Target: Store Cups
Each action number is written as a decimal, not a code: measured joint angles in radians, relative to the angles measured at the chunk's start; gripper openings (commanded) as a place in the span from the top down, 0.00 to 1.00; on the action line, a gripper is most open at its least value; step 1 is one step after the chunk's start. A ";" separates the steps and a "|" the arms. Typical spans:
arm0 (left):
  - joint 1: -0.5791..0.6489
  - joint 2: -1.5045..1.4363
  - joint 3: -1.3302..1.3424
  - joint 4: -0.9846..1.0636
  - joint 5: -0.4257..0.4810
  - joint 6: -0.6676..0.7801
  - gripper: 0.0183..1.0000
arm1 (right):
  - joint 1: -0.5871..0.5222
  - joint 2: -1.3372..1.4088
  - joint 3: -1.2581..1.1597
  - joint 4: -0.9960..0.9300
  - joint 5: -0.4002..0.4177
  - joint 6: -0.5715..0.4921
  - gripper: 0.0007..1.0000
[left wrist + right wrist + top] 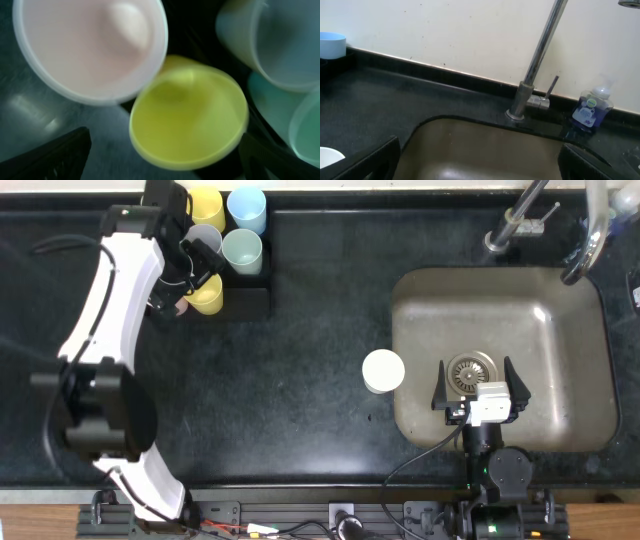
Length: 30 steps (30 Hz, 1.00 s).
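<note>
Left gripper (196, 270) of mine hangs at the far left of the worktop (300, 420), over the black holder (250, 302), with its fingers apart. In its wrist view the yellow cup (187, 117) lies between them, mouth toward me, and I cannot tell if a finger touches it. Just beside it is a pale pink cup (90, 47). To the right, a blue cup (246, 208) and a green cup (241, 252) stand close together in the holder. Farther right, a white cup (383, 371) stands alone on the worktop, just beside the left rim of the sink (590, 430). I judge all these cups to be light plastic: stiff enough to keep their shape, but with a thin wall that gives under pressure, smooth and a little slippery, not fragile. I would take one at the rim, one finger inside and one outside, and press gently, because a hard squeeze on the round body can make it slip away. Right gripper (478, 385) hangs over the sink near the drain, fingers apart, holding nothing.
</note>
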 measured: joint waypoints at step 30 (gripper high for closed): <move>-0.015 -1.281 -0.832 0.267 -0.253 0.369 0.00 | 0.000 0.000 0.000 0.000 0.000 0.000 0.00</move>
